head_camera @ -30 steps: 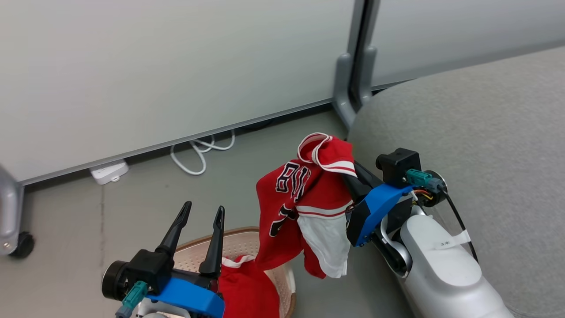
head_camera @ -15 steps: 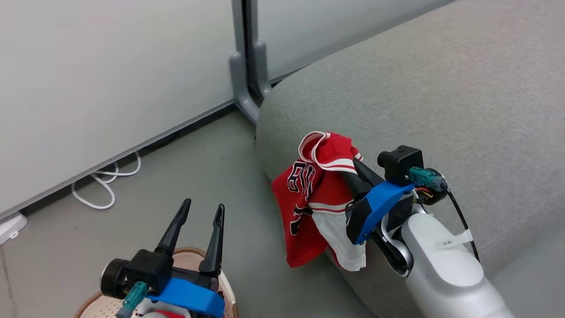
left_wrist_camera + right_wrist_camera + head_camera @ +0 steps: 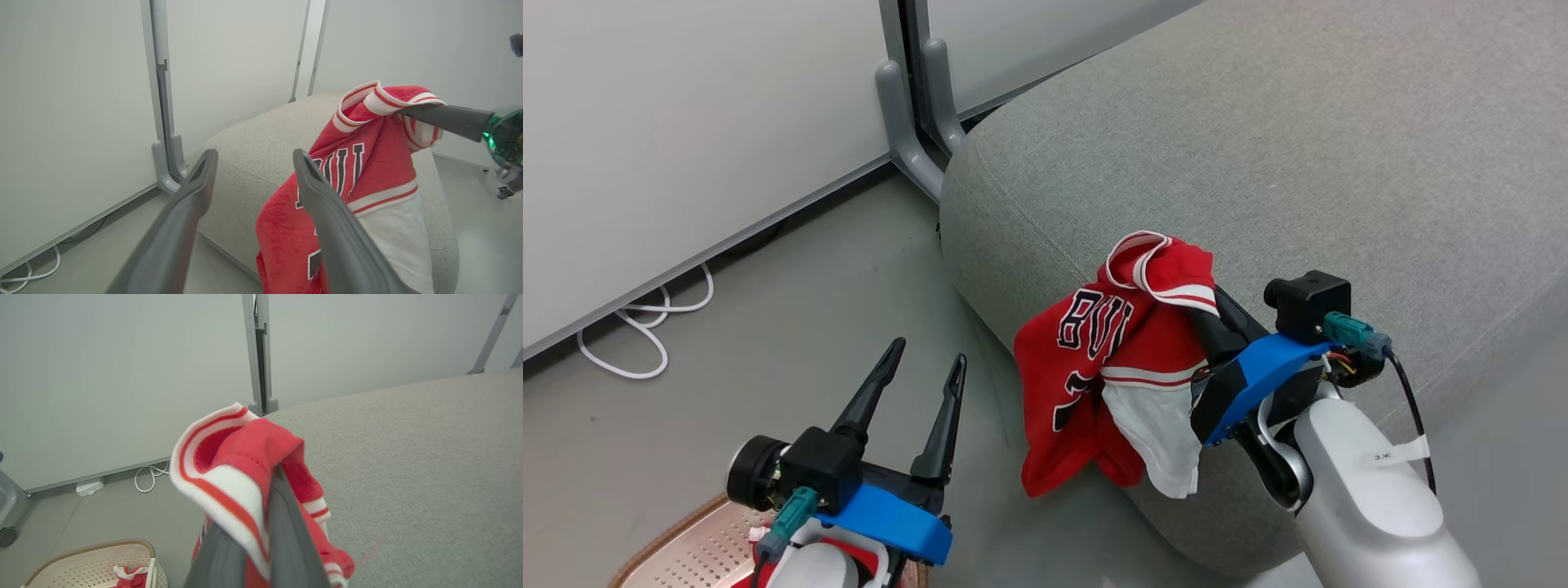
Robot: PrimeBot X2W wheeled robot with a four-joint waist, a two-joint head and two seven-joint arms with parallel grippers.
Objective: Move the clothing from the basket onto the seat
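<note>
My right gripper (image 3: 1207,300) is shut on the red jersey (image 3: 1094,359), pinching its striped collar. The jersey hangs with its black lettering and white panel over the rounded front corner of the light-grey seat (image 3: 1258,163). The right wrist view shows the collar (image 3: 229,473) folded over the fingers (image 3: 282,522), with the seat (image 3: 408,457) beyond. My left gripper (image 3: 929,353) stands open and empty above the floor, left of the jersey (image 3: 367,163). The cream basket (image 3: 678,551) lies at the lower left under the left arm. A second red garment (image 3: 130,575) rests in the basket (image 3: 94,555).
A grey partition wall with a post foot (image 3: 907,122) stands behind the seat's corner. A white cable (image 3: 645,327) loops on the floor by the wall, near a white power strip (image 3: 90,486). A caster wheel (image 3: 6,535) sits at the far left.
The whole head view has swung right: the basket has slid to the lower left corner. The jersey, still held by the right gripper, now hangs by the seat's corner instead of over the basket.
</note>
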